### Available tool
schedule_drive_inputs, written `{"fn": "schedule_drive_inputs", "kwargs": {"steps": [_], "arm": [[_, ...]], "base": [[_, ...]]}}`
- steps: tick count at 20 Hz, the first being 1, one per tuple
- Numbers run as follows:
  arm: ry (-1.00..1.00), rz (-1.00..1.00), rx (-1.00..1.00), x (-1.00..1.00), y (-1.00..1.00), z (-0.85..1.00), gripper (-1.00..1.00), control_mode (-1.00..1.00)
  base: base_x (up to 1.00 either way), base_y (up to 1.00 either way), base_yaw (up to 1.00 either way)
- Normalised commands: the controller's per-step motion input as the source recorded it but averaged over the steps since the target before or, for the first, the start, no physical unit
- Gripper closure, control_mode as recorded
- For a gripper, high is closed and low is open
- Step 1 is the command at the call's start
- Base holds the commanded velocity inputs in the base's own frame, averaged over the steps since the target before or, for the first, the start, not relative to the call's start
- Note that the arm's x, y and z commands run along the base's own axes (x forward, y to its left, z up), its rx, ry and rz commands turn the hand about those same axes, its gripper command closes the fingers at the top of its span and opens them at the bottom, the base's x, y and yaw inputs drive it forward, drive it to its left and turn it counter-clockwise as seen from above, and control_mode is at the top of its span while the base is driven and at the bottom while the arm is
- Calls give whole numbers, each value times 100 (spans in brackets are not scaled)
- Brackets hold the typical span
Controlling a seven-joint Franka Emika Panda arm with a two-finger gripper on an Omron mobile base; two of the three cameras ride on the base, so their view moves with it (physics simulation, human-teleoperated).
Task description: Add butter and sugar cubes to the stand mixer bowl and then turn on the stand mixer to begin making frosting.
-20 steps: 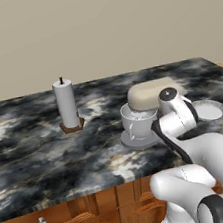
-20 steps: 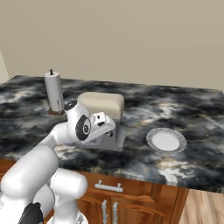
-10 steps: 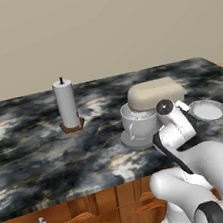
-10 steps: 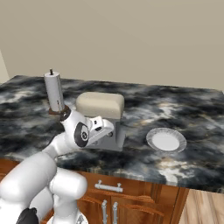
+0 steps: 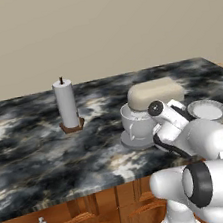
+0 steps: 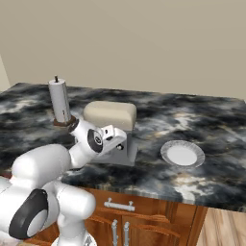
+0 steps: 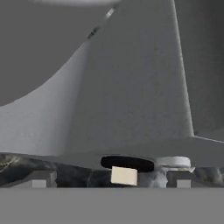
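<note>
Open jaws (image 7: 109, 181) reach for the stand mixer's switch — nothing held.
It sits between them (on the stand mixer (image 7: 131, 87)) — ready to turn on.

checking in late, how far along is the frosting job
The butter and sugar look already added from these views. The claw is open and empty, close against the stand mixer, with the mixer's switch between its tips. The stand mixer bowl sits under the head; its inside is hidden. Left: switching on.
</note>
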Motion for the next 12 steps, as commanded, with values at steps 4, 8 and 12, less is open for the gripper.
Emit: {"fn": "schedule_drive_inputs", "kwargs": {"steps": [4, 8, 12], "arm": [[4, -5, -6, 39, 0, -1, -100, -100], [1, -5, -9, 5, -8, -21, -100, -100], [0, -4, -10, 0, -16, -32, -100, -100]], "base": [[0, 0, 0], [0, 0, 0], [0, 0, 0]]}}
